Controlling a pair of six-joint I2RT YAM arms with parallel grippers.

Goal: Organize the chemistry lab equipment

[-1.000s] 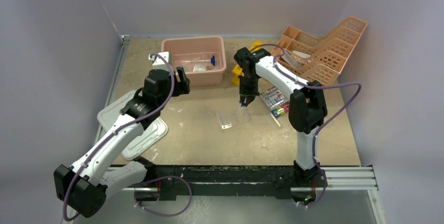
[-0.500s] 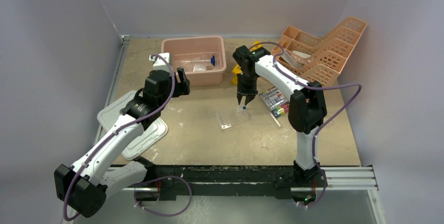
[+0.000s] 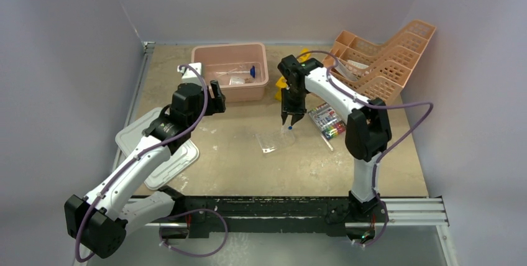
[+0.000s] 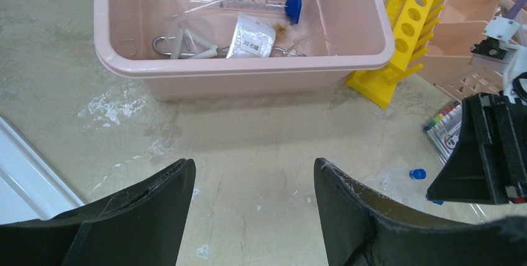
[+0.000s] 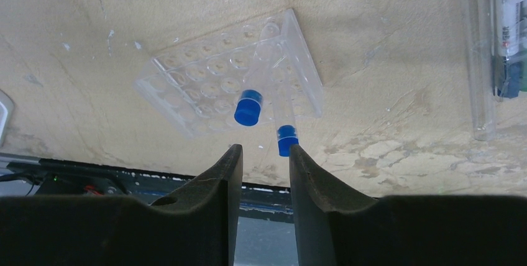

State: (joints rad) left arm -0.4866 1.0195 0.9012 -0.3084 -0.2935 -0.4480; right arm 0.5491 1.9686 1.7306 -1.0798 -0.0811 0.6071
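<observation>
The right tool (image 5: 266,148) hangs just above the clear well plate (image 5: 205,89), its fingers a little apart and gripping nothing. A blue-capped tube (image 5: 250,108) sticks up from the plate near its middle. A second tube (image 5: 286,139) sticks up at its edge, just beside one fingertip. The plate lies on the table (image 5: 93,23). The left tool (image 4: 252,165) is spread wide and empty, facing the pink tub (image 4: 248,67).

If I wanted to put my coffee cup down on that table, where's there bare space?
The widest bare stretch of table runs along the near edge, to the right of the clear well plate. A smaller one sits far-left, beside the pink tub. The far right is crowded: yellow rack, marker pack, orange baskets.
</observation>
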